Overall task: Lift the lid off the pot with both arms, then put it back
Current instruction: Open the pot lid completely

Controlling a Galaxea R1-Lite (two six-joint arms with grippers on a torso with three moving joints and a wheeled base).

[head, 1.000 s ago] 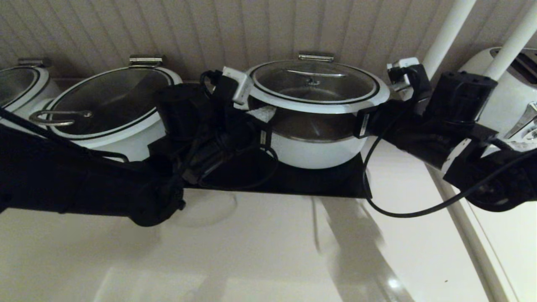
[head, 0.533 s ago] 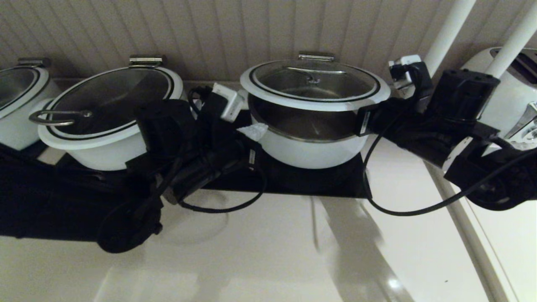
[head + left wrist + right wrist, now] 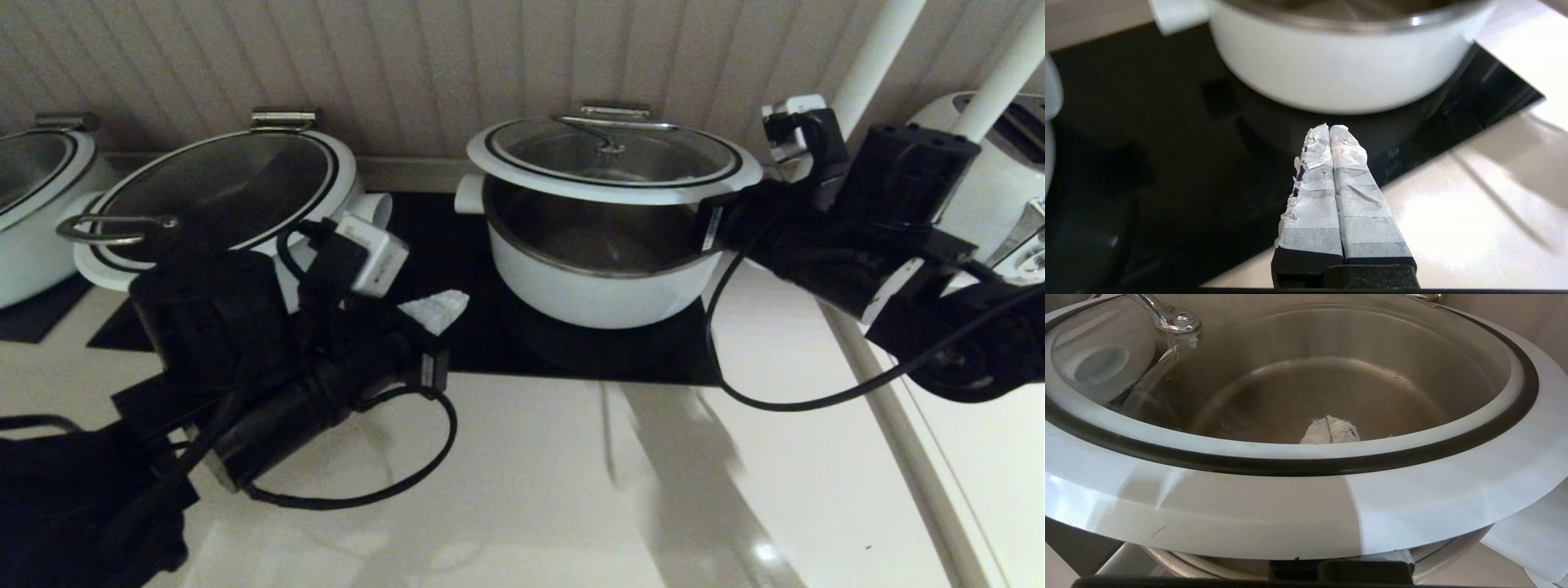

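The glass lid (image 3: 612, 186) with its steel bar handle (image 3: 614, 126) hangs tilted above the white pot (image 3: 600, 296), front edge raised so the steel inside shows. My right gripper (image 3: 1329, 430) is shut. Its fingers lie under the lid's right rim and show through the glass of the lid (image 3: 1306, 498) in the right wrist view. In the head view they are hidden under the lid; only the right arm (image 3: 857, 237) shows. My left gripper (image 3: 437, 309) is shut and empty, low over the black hob, left of the pot and apart from it. In the left wrist view the left gripper (image 3: 1329, 128) points at the pot (image 3: 1331, 77).
A wider white pot (image 3: 245, 278) with a loop-handled lid stands left, right behind my left arm. Another pot (image 3: 33, 245) is at the far left. A white toaster (image 3: 1000, 196) and white poles (image 3: 873, 57) stand at the right. The black hob (image 3: 571, 359) lies under the pots.
My left gripper has left the lid's left rim and drawn back down and leftward toward the counter's front. The lid stays raised on my right gripper and has turned slightly.
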